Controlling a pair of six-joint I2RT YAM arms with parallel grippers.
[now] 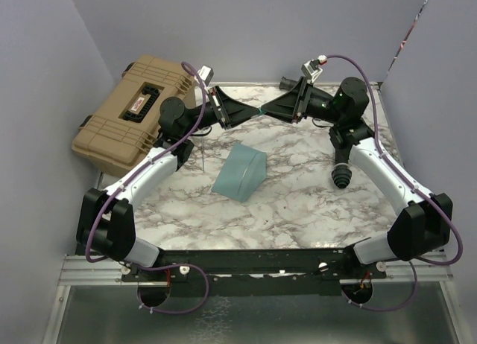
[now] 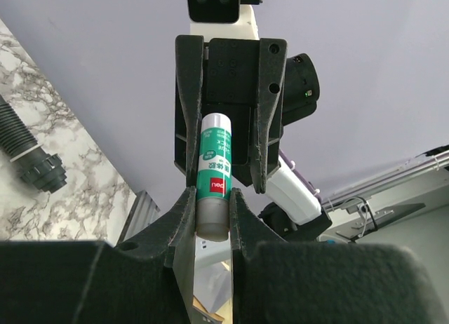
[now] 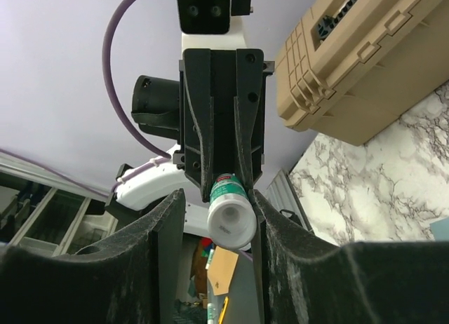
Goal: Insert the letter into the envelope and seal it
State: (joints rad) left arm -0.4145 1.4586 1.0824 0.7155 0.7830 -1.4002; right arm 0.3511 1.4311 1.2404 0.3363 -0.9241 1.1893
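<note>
The teal envelope [image 1: 240,173] lies on the marble table [image 1: 298,210], one end raised off the surface. The letter is out of view. Both arms meet in the air at the back. My left gripper [image 1: 253,113] [image 2: 212,198] is shut on the grey end of a green and white glue stick [image 2: 214,163] [image 1: 260,111]. My right gripper [image 1: 267,109] [image 3: 214,205] straddles the stick's white cap [image 3: 231,222]. Its right finger [image 3: 263,219] touches the cap, while a gap shows at the left finger, so it is open.
A tan hard case [image 1: 138,109] [image 3: 358,57] sits at the table's back left. A black ribbed part [image 1: 341,176] [image 2: 31,163] lies on the right of the table. Purple walls close in the back and sides.
</note>
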